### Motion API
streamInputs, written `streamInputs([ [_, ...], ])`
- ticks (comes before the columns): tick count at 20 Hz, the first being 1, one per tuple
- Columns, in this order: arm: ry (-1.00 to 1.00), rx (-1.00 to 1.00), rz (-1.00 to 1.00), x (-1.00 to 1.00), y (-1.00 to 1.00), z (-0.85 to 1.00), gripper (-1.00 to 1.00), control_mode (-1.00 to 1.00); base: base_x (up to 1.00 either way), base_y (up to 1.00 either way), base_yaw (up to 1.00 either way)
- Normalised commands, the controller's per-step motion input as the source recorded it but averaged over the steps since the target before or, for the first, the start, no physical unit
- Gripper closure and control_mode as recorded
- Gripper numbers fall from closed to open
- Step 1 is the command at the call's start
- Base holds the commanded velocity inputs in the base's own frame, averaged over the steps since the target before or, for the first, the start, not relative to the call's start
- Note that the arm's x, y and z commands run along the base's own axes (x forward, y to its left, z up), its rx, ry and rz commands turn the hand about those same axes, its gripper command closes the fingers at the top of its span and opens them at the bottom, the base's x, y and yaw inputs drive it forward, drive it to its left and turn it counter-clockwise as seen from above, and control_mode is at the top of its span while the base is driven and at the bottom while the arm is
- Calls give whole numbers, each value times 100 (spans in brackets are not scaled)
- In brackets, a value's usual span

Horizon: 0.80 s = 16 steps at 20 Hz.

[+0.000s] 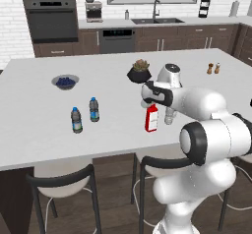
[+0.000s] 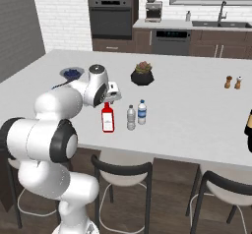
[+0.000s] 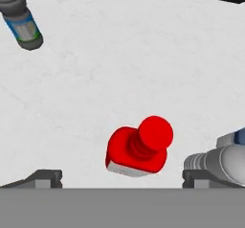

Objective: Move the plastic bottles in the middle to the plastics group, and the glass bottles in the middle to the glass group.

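Note:
The glass bottle is red with a white label and stands upright mid-counter near the front edge. My gripper hangs just above it, open, fingers pointing down. In the hand view the red bottle lies between and a little ahead of the fingertips, not touched. Two clear plastic bottles stand just to its right; one shows beside the right fingertip. The plastics group, two blue-capped bottles, stands to the left. The glass group is partly in view.
A dark plant pot sits behind the bottles, a bowl of blueberries at the far left, and two small shakers at the far right. Stools line the counter's front edge. A dark shape is cut by the right edge.

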Motion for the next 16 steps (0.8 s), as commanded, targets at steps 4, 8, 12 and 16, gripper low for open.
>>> streamInputs([
  [4, 0, 0, 0, 28, 0, -19, -100, -100, 0, 0, 0],
  [8, 1, 0, 0, 12, 0, -14, -100, -100, 0, 0, 0],
  [12, 1, 0, -4, 9, 0, -10, -100, -100, 0, 0, 0],
  [16, 0, 0, -4, 12, 0, -14, -100, -100, 0, 0, 0],
])
